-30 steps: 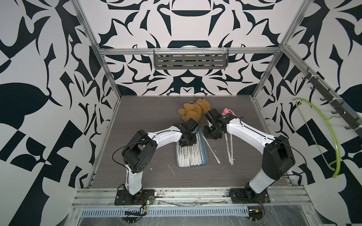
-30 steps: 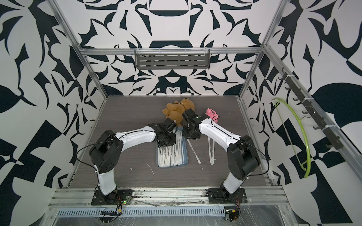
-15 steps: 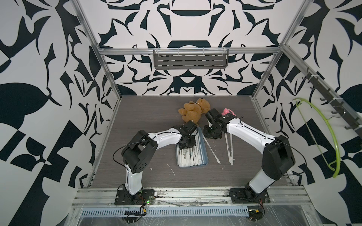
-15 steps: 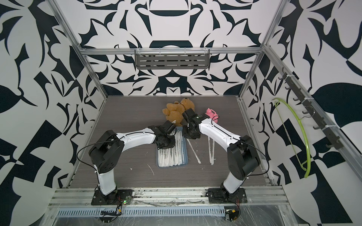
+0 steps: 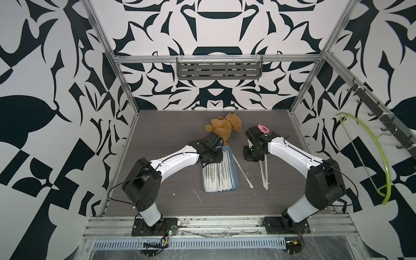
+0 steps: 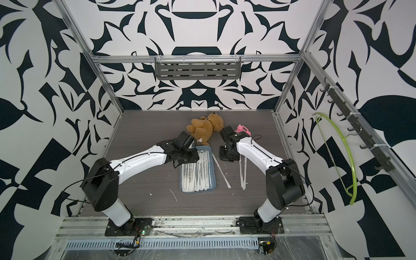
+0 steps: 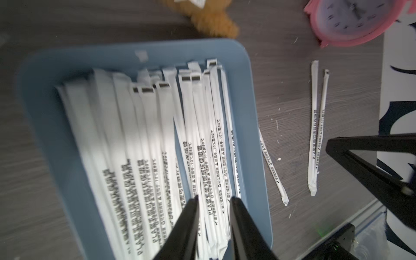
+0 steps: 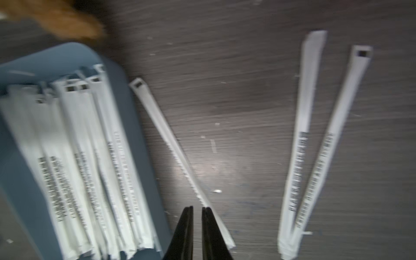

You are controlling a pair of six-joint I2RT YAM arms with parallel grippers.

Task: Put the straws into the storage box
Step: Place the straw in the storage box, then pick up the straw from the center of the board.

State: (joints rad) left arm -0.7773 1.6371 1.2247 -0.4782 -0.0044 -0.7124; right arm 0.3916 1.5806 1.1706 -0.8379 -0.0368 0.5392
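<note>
Hovering | left claw [image 7: 213, 198] parted over storage box [image 7: 45, 117] straws [image 7: 144, 139] | right claw [image 8: 197, 208] barely parted

Your left gripper [image 7: 213, 198] has parted its jaws above the straws [image 7: 146, 135] in the box [image 7: 254, 101]; your right gripper [image 8: 198, 207] has narrowed its gap.

A brown teddy bear [image 5: 224, 128] and pink clock [image 7: 351, 20] lie apart on the dark table [image 5: 171, 135].
</note>
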